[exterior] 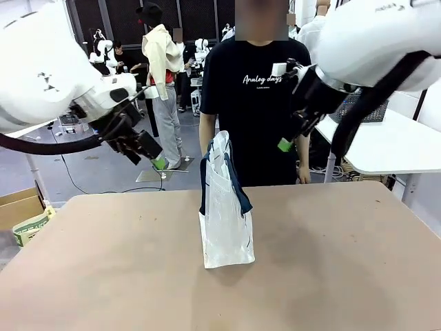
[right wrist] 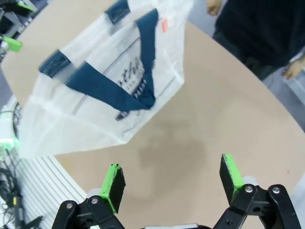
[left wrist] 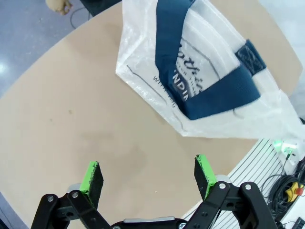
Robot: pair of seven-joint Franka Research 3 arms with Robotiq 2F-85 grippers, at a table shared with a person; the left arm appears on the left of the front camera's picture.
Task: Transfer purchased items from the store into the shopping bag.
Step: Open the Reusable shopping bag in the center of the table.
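The shopping bag [exterior: 226,214] stands upright in the middle of the brown table [exterior: 344,262], whitish and translucent, with navy straps and dark print. In the left wrist view the bag [left wrist: 209,71] lies ahead of my open left gripper [left wrist: 148,174], well apart from it. My right gripper [right wrist: 171,179] is open too, with the bag [right wrist: 105,95] ahead and to its left. Seen from the front, the left gripper [exterior: 159,163] hangs above the table's far left and the right gripper [exterior: 285,144] above its far right, both empty. The purchased items are out of view.
A person in a black T-shirt [exterior: 251,89] stands at the table's far side just behind the bag, hands down at the sides [right wrist: 290,71]. A cardboard box [exterior: 17,205] sits on the floor at left. A white table [exterior: 393,141] stands at back right.
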